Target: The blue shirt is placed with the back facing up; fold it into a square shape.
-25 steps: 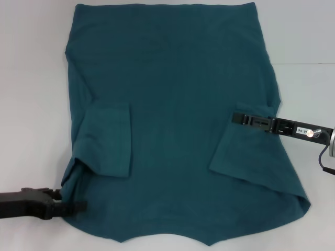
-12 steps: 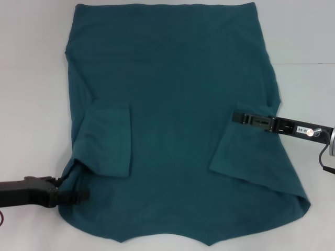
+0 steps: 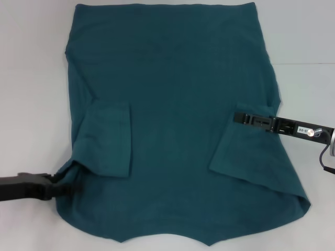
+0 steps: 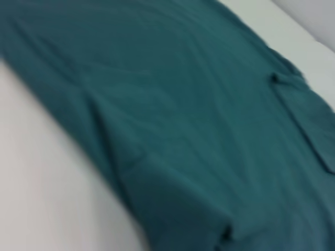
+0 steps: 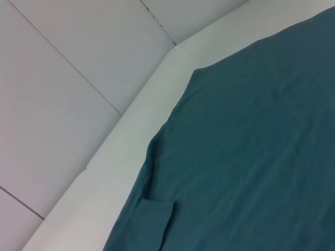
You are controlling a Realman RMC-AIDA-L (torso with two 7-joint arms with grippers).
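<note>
The blue shirt (image 3: 172,78) lies flat on the white table, plain side up, hem at the far edge and neckline nearest me. Both short sleeves are folded inward onto the body, one sleeve on the left (image 3: 107,138) and one on the right (image 3: 246,151). My left gripper (image 3: 70,188) sits low at the shirt's near-left edge, its tip against the cloth just below the left sleeve. My right gripper (image 3: 239,118) reaches in from the right, over the top edge of the right sleeve. The wrist views show the shirt (image 4: 183,104) (image 5: 251,157) and the table.
Bare white table (image 3: 31,78) borders the shirt on both sides. The right wrist view shows the table's far edge (image 5: 131,125) and a pale panelled wall beyond it. A cable hangs from the right arm (image 3: 324,157).
My left gripper has moved up along the shirt's left edge and drawn back to the left. The right arm and both folded sleeves stay where they were.
</note>
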